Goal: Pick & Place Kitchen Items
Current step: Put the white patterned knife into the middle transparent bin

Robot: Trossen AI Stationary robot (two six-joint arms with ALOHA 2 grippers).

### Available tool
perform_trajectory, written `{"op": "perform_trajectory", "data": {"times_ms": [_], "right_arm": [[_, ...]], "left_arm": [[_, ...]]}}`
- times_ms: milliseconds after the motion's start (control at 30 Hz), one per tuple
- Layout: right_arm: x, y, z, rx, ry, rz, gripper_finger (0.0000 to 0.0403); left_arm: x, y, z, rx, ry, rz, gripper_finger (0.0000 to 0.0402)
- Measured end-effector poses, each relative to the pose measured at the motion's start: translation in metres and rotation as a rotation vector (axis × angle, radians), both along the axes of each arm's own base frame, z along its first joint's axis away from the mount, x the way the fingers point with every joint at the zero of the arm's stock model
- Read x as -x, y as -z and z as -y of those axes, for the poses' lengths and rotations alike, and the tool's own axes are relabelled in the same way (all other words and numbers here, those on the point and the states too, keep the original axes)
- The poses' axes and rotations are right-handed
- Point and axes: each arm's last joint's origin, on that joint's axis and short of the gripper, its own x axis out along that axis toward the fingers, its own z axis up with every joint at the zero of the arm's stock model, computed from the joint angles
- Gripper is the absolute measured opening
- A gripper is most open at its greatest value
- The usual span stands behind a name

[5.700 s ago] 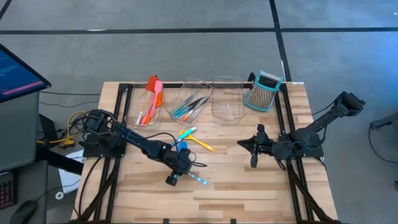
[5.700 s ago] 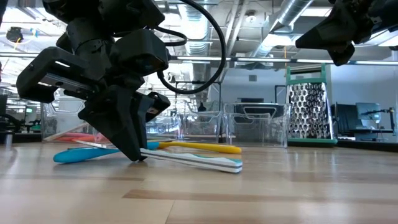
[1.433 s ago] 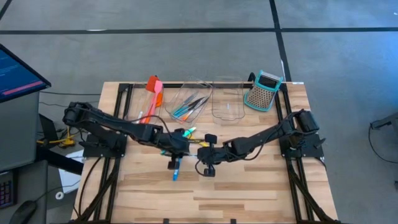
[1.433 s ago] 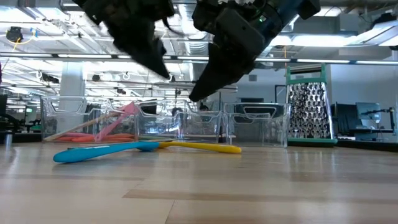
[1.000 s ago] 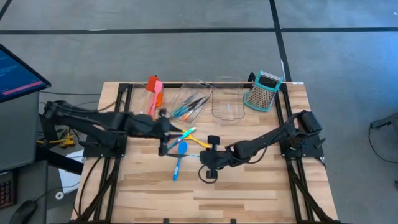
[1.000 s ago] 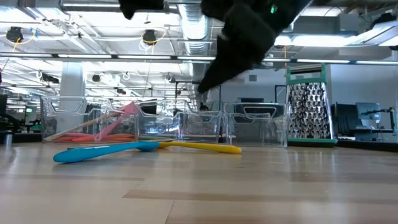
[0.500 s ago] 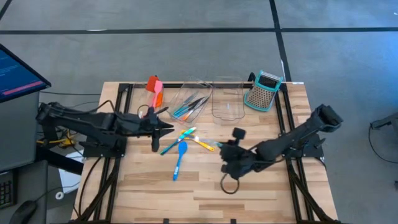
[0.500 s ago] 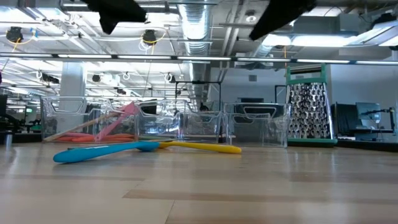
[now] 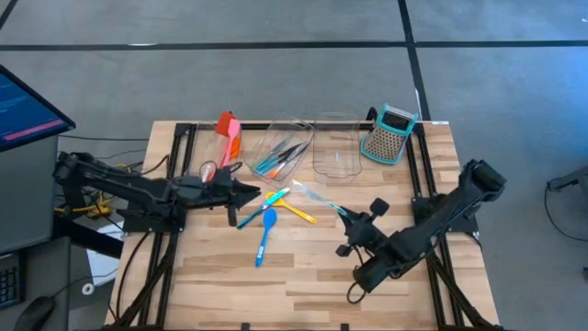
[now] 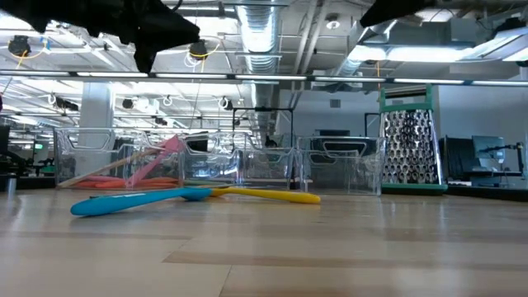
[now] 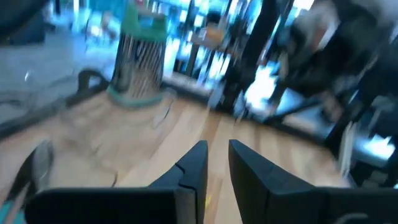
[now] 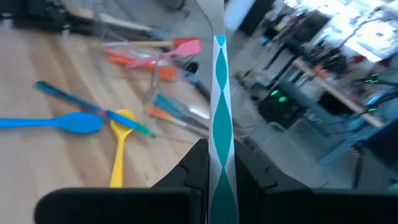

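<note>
My right gripper (image 9: 348, 221) is shut on a slim white-and-teal utensil (image 9: 320, 199), held above the middle of the table. My left gripper (image 9: 252, 193) is empty, its fingers (image 11: 196, 165) a narrow gap apart, raised over the table's left half. A blue spoon (image 9: 265, 230), a yellow spoon (image 9: 297, 211) and a thin teal stick (image 9: 260, 209) lie flat on the table between the two grippers. They also show in the right wrist view: the blue spoon (image 12: 57, 122) and the yellow spoon (image 12: 118, 152). My right gripper pinches the white-and-teal utensil near one end (image 12: 219, 163) between its two fingers. The utensil runs on in line with the fingers and sticks out beyond them toward the far left. It is lifted clear of the table.
Three clear bins stand in a row at the far edge: the left one (image 9: 213, 158) holds orange and red spatulas, the middle one (image 9: 285, 152) several slim utensils, and the right one (image 9: 336, 152) shows nothing inside. A teal-and-grey box grater (image 9: 389, 133) stands at the far right.
My right gripper has carried the white-and-teal utensil up and toward the table's right edge, away from the spoons. My left gripper has drawn back toward the left edge and risen. The spoons on the table have stayed put.
</note>
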Motion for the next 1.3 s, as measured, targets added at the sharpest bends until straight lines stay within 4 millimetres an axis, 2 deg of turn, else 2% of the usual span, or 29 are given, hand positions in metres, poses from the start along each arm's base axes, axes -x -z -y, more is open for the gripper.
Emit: {"op": "perform_trajectory", "data": {"times_ms": [233,433,533,800,1100,1200,1300], "right_arm": [[-0.013,0.04,0.005,0.085,0.104,0.124,0.0034],[-0.033,0.072,0.023,0.104,0.196,0.207,0.0034],[-0.045,0.086,0.033,0.099,0.241,0.226,0.0034],[-0.059,0.095,0.043,0.087,0.288,0.306,0.0034],[-0.066,0.096,0.041,0.095,0.29,0.307,0.0034],[-0.068,0.096,0.039,0.1,0.289,0.299,0.0034],[-0.071,0.096,0.039,0.116,0.287,0.276,0.0034]], "left_arm": [[0.016,0.029,-0.003,0.052,0.0,0.206,0.0029],[0.019,0.03,-0.004,0.084,-0.01,0.318,0.0017],[0.013,0.035,-0.003,0.078,-0.012,0.278,0.0021],[-0.029,0.051,0.005,0.084,-0.016,0.158,0.0063],[-0.1,0.045,0.004,0.079,-0.06,0.177,0.0142],[-0.116,0.042,0.0,0.081,-0.078,0.189,0.0173],[-0.124,0.038,-0.005,0.084,-0.096,0.206,0.0202]]}}
